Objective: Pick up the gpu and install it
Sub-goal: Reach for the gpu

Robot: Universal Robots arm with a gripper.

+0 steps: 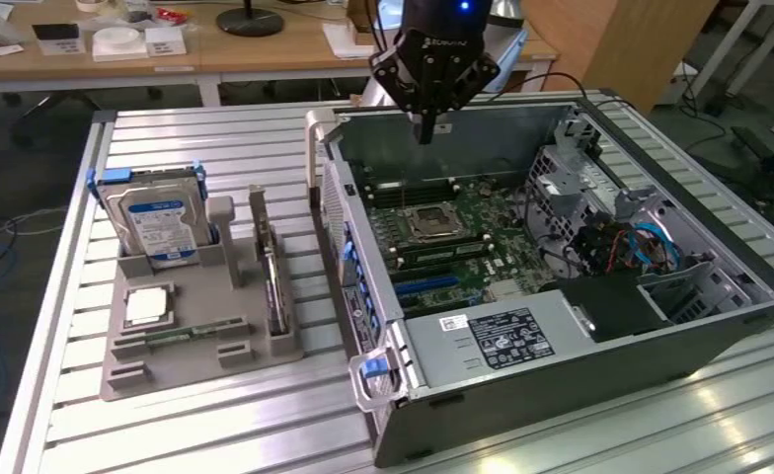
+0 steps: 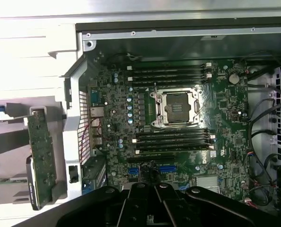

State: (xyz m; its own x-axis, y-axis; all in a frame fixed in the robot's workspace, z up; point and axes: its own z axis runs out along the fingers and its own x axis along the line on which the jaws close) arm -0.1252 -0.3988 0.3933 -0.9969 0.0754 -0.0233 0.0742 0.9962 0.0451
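The gripper (image 1: 425, 126) hangs over the far edge of the open computer case (image 1: 559, 395), above the motherboard (image 1: 460, 232), its fingers closed together and holding nothing. The gpu (image 1: 266, 265) stands on edge in the grey holder (image 1: 163, 370) on the slatted table (image 1: 202, 434), along the holder's edge nearest the case.

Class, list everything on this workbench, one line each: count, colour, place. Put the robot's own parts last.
table: one, silver, under everything
computer case: one, dark grey, open, exterior view's right
motherboard: one, green, inside the case
tray: one, grey, beside the case, exterior view's left
hard drive: one, silver with blue label, upright in tray
gpu: one, dark, on edge in tray, nearest the case
memory stick: one, green, flat in tray
processor: one, silver, flat in tray
gripper: one, black, fingers shut, empty, above the case
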